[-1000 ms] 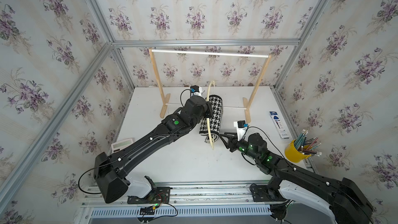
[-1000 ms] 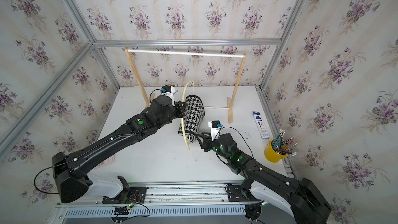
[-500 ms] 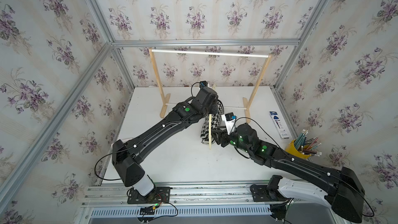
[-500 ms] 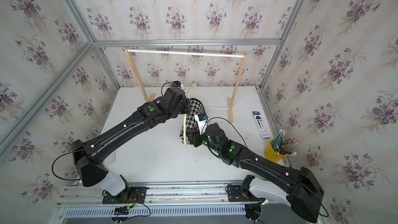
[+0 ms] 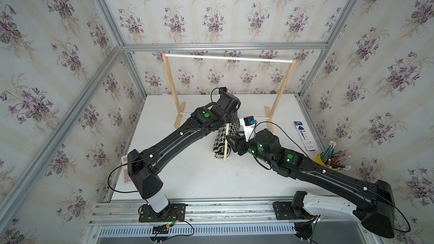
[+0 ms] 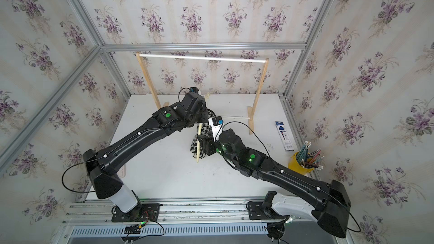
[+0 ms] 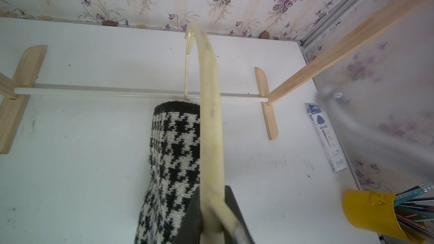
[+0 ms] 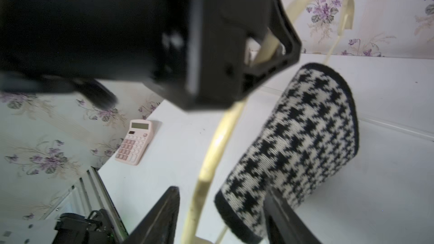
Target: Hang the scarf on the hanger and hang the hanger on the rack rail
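**Fig. Scarf over hanger bar; L claw clamped, R claw apart**

The scarf (image 5: 219, 145) (houndstooth, black border) lies folded over the slim lower bar of the hanger (image 5: 225, 151), just beside the hanger's curved cream arm. Both sit over the white table (image 5: 199, 179), in front of the wooden rack (image 5: 229, 58). Whether the cloth touches the tabletop cannot be told.

The L gripper (image 7: 212, 217) is clamped on the hanger's curved arm. In both top views the L wrist covers part of the hanger.

The R gripper (image 8: 223, 219) has its jaws apart, w/ the hanger's near end and the scarf's lower end btwn them. One finger (image 8: 281, 217) overlaps the cloth, contact unclear. The opposite one stands clear of the hanger.

Misc.: a pink calculator (image 8: 135, 142) lies at the table's L edge. A yellow cup (image 5: 327, 160) of pencils and a blue-white box (image 5: 304, 134) are at the R edge.
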Robot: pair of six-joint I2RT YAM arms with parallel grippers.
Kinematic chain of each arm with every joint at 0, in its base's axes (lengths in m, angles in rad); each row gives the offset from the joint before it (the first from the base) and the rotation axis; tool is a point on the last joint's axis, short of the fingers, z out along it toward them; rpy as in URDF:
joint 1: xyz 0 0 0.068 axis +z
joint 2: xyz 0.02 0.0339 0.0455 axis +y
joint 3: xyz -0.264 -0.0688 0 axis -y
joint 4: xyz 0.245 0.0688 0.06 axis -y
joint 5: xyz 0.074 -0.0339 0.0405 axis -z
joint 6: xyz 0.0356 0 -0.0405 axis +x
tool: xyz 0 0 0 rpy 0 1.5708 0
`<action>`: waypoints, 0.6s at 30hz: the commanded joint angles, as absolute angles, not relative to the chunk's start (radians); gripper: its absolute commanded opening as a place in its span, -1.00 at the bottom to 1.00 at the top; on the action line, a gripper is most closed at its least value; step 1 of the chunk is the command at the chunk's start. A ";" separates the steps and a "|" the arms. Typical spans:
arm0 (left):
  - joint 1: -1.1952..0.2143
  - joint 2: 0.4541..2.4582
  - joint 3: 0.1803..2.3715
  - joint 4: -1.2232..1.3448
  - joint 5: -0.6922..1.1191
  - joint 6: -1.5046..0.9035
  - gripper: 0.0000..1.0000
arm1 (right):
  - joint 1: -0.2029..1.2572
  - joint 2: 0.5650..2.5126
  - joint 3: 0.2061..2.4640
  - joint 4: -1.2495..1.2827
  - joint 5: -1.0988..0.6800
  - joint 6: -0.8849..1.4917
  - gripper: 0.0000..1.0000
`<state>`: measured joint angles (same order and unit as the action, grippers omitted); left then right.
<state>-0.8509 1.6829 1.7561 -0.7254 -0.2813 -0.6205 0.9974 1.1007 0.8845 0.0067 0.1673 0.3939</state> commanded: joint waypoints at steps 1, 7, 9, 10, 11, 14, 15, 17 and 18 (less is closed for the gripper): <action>-0.851 1.680 1.770 -0.709 -0.319 -0.615 -1.00 | 1.014 1.103 0.910 0.030 0.207 0.409 0.21; -0.853 1.681 1.760 -0.690 -0.315 -0.623 -1.00 | 1.048 1.164 0.948 0.026 0.251 0.417 0.20; -0.853 1.683 1.758 -0.687 -0.313 -0.624 -1.00 | 1.058 1.182 0.952 0.018 0.284 0.421 0.19; -0.853 1.683 1.757 -0.685 -0.311 -0.624 -1.00 | 1.061 1.188 0.953 0.015 0.305 0.423 0.19; -0.853 1.683 1.756 -0.683 -0.311 -0.624 -1.00 | 1.065 1.193 0.953 0.012 0.322 0.424 0.18; -0.853 1.683 1.755 -0.678 -0.313 -0.624 -1.00 | 1.077 1.202 0.951 0.009 0.362 0.427 0.15; -0.854 1.683 1.754 -0.677 -0.311 -0.624 -1.00 | 1.079 1.205 0.952 0.010 0.372 0.428 0.14; -0.853 1.683 1.754 -0.674 -0.310 -0.624 -1.00 | 1.082 1.211 0.952 0.009 0.398 0.430 0.09; -0.853 1.681 1.751 -0.673 -0.309 -0.625 -1.00 | 1.084 1.214 0.950 0.012 0.410 0.430 0.07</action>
